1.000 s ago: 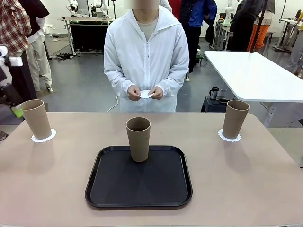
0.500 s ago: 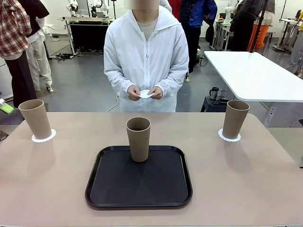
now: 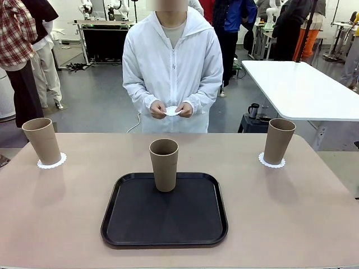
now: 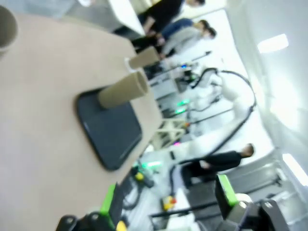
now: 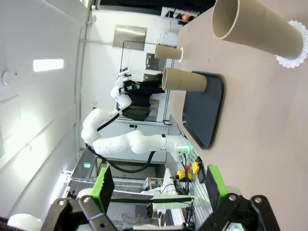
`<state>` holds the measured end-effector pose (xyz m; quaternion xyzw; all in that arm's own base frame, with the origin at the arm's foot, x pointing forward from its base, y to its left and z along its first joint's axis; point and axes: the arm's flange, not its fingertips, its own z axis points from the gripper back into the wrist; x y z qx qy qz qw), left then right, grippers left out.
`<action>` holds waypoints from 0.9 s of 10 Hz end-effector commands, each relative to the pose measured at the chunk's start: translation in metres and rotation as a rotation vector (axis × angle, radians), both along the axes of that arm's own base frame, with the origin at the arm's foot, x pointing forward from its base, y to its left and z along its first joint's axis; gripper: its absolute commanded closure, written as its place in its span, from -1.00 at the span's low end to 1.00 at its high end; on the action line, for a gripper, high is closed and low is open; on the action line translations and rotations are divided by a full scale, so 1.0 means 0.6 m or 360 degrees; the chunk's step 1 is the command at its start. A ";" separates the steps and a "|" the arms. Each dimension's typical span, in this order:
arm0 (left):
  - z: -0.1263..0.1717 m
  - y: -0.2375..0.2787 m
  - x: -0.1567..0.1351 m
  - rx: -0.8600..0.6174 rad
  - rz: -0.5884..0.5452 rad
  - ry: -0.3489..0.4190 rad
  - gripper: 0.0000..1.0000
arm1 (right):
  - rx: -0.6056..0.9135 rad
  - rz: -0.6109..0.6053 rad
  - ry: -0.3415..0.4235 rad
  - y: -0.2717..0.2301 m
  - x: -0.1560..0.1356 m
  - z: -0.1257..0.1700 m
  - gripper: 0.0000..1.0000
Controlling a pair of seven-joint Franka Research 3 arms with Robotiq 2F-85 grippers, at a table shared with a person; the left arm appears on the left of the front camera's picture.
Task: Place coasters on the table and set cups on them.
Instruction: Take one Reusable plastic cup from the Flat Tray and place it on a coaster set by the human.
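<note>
Tan cup (image 3: 164, 165) is standing on the tray (image 3: 162, 218); left gripper (image 4: 167, 199) and right gripper (image 5: 158, 185) are gaping empty. Whichever reaches should be gripping mid-body, keeping it upright.

Grey floor (image 3: 101, 106) out back, people (image 3: 25, 61) standing around. White table (image 3: 297, 89) on the right, a dark mug (image 3: 253, 110) on a low black stand (image 3: 247, 123) beside it. Black bench (image 3: 104, 42) far left, white wall (image 3: 67, 8) behind, light panel (image 5: 48, 64) glowing.

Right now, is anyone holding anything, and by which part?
The person's hands pinch a white coaster by its opposite edges. The left gripper and the right gripper are open and hold nothing.
</note>
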<state>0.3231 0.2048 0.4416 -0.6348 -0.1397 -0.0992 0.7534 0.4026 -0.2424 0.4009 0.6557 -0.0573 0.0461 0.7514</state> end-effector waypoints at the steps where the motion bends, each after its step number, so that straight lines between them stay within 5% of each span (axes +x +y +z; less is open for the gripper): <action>1: -0.013 0.076 0.035 -0.0109 -0.0027 0.0078 -1.00 | -0.0006 0.0001 0.0006 0.001 0.001 0.001 -1.00; 9: -0.026 0.101 0.037 -0.0047 -0.0037 0.0152 -1.00 | -0.0006 0.0001 0.0006 0.001 0.001 0.001 -1.00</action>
